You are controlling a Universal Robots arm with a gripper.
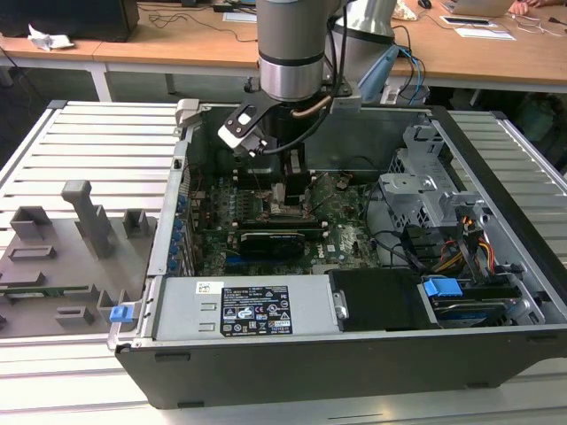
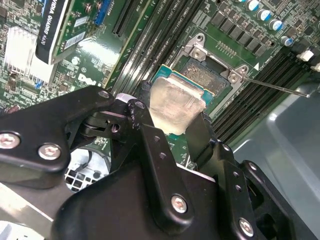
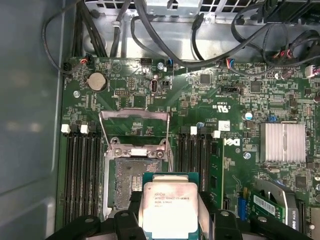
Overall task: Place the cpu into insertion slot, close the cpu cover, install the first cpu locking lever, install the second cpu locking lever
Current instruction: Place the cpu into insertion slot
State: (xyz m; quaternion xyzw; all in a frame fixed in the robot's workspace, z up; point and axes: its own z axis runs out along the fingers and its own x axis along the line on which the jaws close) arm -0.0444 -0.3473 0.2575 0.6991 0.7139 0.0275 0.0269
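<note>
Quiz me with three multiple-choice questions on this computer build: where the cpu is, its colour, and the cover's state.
1. Where is the cpu? A: held by the gripper at the insertion slot. B: on the power supply. C: on the grey tray.
2. Its top face is A: red. B: silvery-grey. C: blue.
3. The cpu cover is A: shut. B: swung open. C: outside the case.
Answers: 1 A, the gripper clamps its edges; 2 B, bare metal shows; 3 B, the slot lies uncovered.
</note>
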